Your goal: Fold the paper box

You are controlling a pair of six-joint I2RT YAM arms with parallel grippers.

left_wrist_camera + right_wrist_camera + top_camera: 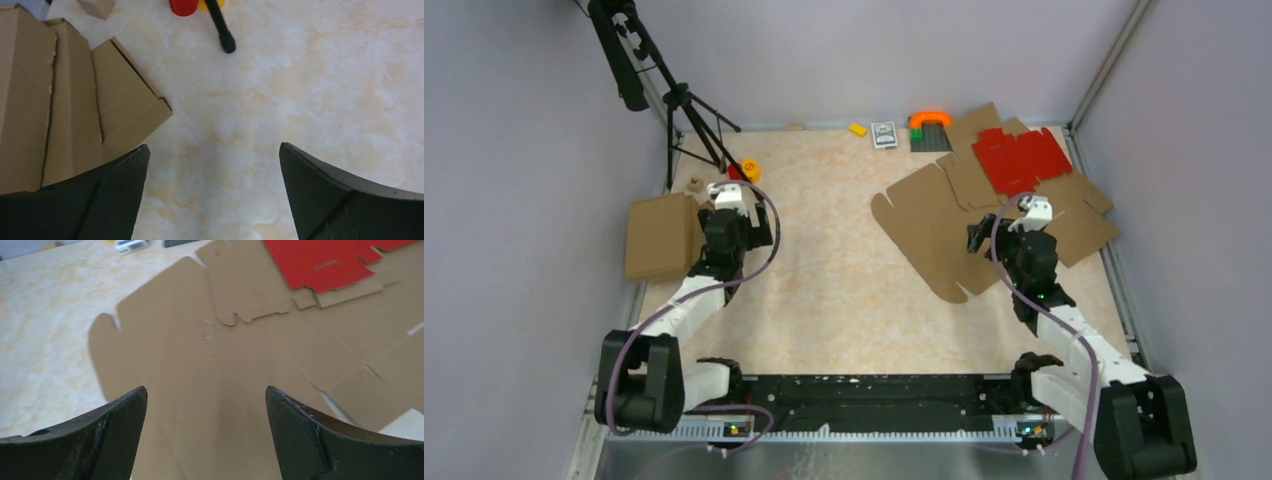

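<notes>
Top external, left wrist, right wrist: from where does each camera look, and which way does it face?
Top external: above and behind, looking down at the table; left arm and right arm show.
Left wrist: on its arm, facing down past the open left end effector at folded cardboard.
Right wrist: on its arm, facing obliquely down past the open right end effector at the paper box.
Shared by top and right wrist: paper box, red sheet.

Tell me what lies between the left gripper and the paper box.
Nothing but bare tabletop between the left gripper and the paper box; the top view shows it.
</notes>
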